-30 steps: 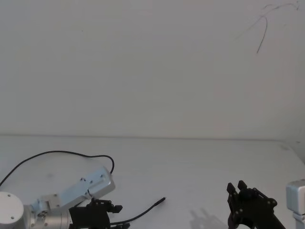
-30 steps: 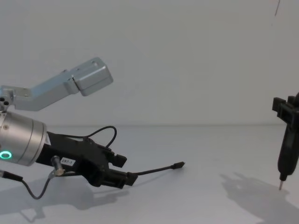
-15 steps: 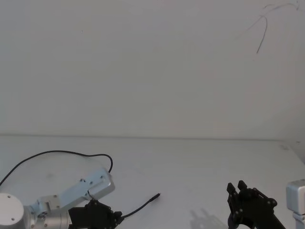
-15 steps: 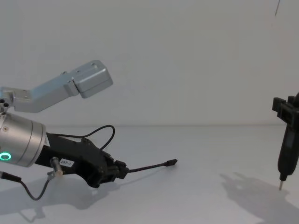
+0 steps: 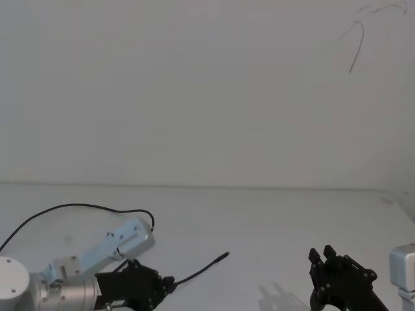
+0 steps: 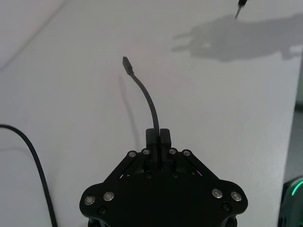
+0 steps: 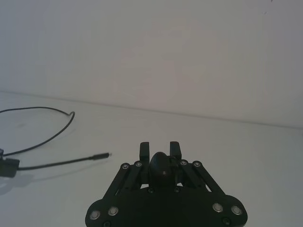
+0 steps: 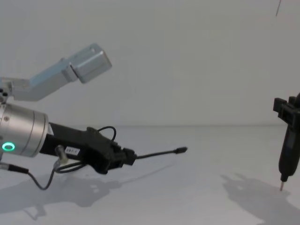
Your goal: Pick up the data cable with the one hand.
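The data cable (image 8: 159,153) is a thin black line ending in a small flat plug (image 8: 180,150) that hangs clear of the white table. My left gripper (image 8: 129,157), black with a small white label and a green ring light behind it, is shut on the cable a short way back from the plug. From the left wrist, the cable (image 6: 147,97) curves out of the closed fingertips of that gripper (image 6: 157,135). From the head, the cable (image 5: 201,271) leaves the left gripper (image 5: 168,285) and its tail loops back to the left. My right gripper (image 5: 321,254) stays low at the right.
A slim dark pin-tipped tool (image 8: 287,154) sits between the right gripper's (image 7: 159,149) fingers, its tip just above the table (image 8: 206,197). A short dark wire with a silver connector (image 8: 58,154) dangles under the left wrist. A plain wall stands behind.
The left gripper closed on the cable, then rose and tilted up, lifting the plug end off the table. The right arm has not moved.
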`<action>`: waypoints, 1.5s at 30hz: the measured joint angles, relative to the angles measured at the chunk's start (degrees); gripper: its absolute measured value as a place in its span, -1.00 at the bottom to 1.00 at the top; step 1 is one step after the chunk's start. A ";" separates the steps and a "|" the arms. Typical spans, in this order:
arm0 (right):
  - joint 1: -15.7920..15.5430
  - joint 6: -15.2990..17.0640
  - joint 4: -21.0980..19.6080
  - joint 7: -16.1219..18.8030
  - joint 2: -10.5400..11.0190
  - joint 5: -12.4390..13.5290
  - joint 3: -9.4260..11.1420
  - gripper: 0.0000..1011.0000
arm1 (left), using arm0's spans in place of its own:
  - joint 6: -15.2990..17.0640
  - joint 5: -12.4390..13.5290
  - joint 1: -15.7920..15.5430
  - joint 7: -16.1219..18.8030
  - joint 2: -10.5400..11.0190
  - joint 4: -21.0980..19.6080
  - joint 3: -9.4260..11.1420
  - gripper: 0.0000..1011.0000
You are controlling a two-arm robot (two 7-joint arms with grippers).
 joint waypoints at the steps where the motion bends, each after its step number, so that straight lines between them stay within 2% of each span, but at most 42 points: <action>1: 0.00 0.00 0.00 0.00 0.00 0.00 0.00 -0.50 | -0.32 -0.60 0.00 -0.29 -0.12 -0.04 -0.37 -0.92; 8: 0.00 0.00 0.00 0.00 0.00 0.00 0.00 -0.50 | -2.10 -4.22 -0.21 -2.42 -0.63 -0.10 -2.19 -0.92; 16: 0.00 0.00 0.00 0.00 0.00 0.00 0.00 -0.50 | -4.22 -9.47 -0.57 -7.22 -0.81 0.32 -4.22 -0.92; 20: 0.00 0.00 0.00 0.00 0.00 0.00 0.00 -0.50 | -4.97 -12.62 -0.44 -10.27 -0.49 0.47 -5.31 -0.92; 26: 0.00 0.00 0.00 0.00 0.00 0.00 0.00 -0.50 | -5.03 -15.65 0.03 -13.43 0.49 0.38 -6.00 -0.92; 35: -0.01 0.00 0.00 0.00 -0.04 -0.02 0.00 -0.50 | -4.76 -18.34 0.55 -16.48 1.78 -0.03 -6.22 -0.92; 45: 0.64 -0.84 -1.29 0.07 -0.58 -0.48 0.14 -0.50 | -4.45 -19.73 0.76 -18.03 2.48 -0.24 -6.22 -0.92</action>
